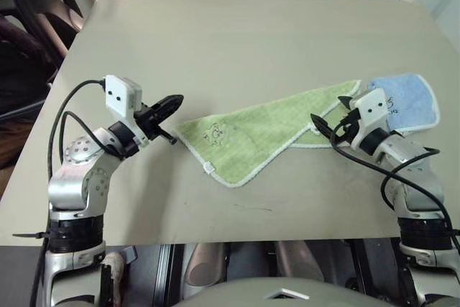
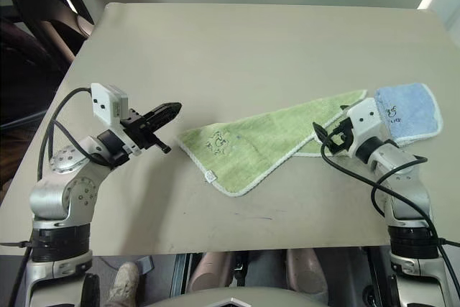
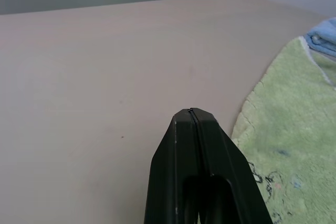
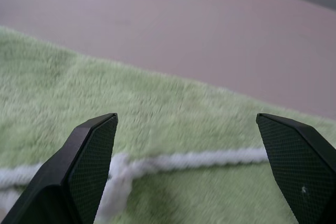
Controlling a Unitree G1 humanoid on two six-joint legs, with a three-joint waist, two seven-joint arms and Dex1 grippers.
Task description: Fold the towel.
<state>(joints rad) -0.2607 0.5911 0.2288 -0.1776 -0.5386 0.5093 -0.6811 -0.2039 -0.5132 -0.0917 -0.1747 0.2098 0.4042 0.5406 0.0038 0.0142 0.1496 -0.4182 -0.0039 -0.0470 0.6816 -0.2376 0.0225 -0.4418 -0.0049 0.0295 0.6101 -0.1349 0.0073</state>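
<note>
Beige tabletop (image 1: 237, 41), plain, a dark chair off its far left corner. Landmark for everything below: the green towel (image 1: 266, 131).

Green towel lies near the middle of the table, already doubled over into a long wedge: wide blunt end toward the left arm, narrow tip running up toward the right arm. White stitched edging (image 1: 248, 175) rims it; small dark embroidered mark (image 1: 215, 133) sits near the wide end. In the right wrist view two edging lines cross, so two layers overlap there.

Handling, my read: terry cloth, light, limp, zero stiffness. It will drape and sag from any pinch point, and layers can slide on each other. Not fragile, and the looped pile should not be slippery in the pads. Best hold looks like a corner or the edging, pinching both layers together, else only the top one lifts. A two-corner lift keeps the fold line straight.

Light blue towel (image 1: 410, 98), folded, sits just beyond the green towel's narrow tip, a narrow strip of bare table between them. Risk of snagging it.

Right gripper (image 1: 336, 121) is at the narrow tip, jaws spread wide and empty, fingers over the edging. Contact unclear.

Left gripper (image 1: 167, 104) hangs just off the wide end, apart from the cloth, jaws pressed fully together, empty.
</note>
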